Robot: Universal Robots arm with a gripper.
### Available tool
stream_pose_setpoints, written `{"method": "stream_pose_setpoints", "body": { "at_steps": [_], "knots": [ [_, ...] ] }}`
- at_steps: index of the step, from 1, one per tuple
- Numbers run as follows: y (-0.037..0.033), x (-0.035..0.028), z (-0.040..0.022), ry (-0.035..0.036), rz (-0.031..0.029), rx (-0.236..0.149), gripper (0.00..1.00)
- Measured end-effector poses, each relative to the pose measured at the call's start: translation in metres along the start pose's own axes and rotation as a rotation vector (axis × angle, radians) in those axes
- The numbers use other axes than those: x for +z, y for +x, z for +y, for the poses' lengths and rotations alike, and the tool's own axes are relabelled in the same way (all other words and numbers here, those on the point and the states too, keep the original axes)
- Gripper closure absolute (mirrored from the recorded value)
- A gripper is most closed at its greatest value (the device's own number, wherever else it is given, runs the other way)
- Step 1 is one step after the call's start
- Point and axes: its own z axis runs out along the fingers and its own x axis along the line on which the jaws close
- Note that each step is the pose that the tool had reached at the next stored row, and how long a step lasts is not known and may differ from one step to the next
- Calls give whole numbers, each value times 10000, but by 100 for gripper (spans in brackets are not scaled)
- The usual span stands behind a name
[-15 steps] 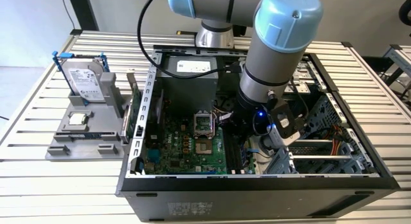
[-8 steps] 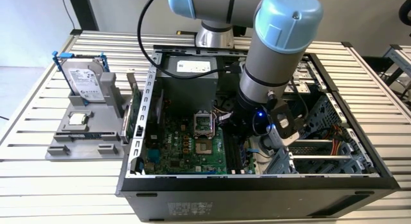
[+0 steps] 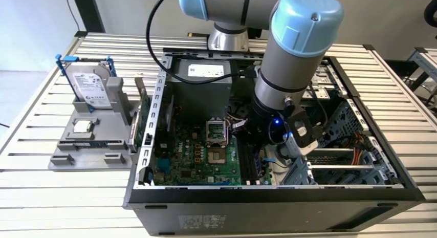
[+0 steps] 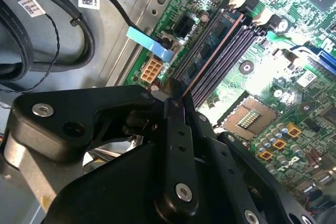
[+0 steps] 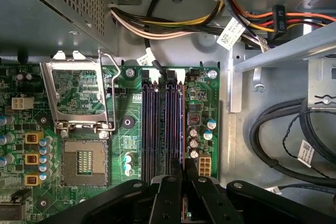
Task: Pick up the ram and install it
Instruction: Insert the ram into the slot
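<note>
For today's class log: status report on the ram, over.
End effector shut on the ram. Ram edge-down at the memory slots. Cables apart.

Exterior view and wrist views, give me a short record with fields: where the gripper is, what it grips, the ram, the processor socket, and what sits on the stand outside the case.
gripper: low inside the open black computer case, over the memory slots
grip: appears shut on the middle of the slim dark-green ram stick
ram: standing on edge in the slot nearest the motherboard's edge; full seating cannot be told
processor socket: empty, its metal lid raised
grey stand: at the exterior view's left, holding the silver hard drive with blue brackets and the small square silver processor chip
</note>
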Motion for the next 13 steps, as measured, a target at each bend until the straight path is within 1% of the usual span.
{"method": "stream_pose_setpoints", "body": {
  "at_steps": [13],
  "knots": [
    [1,-7,5,18,11,31,100]
  ]
}}
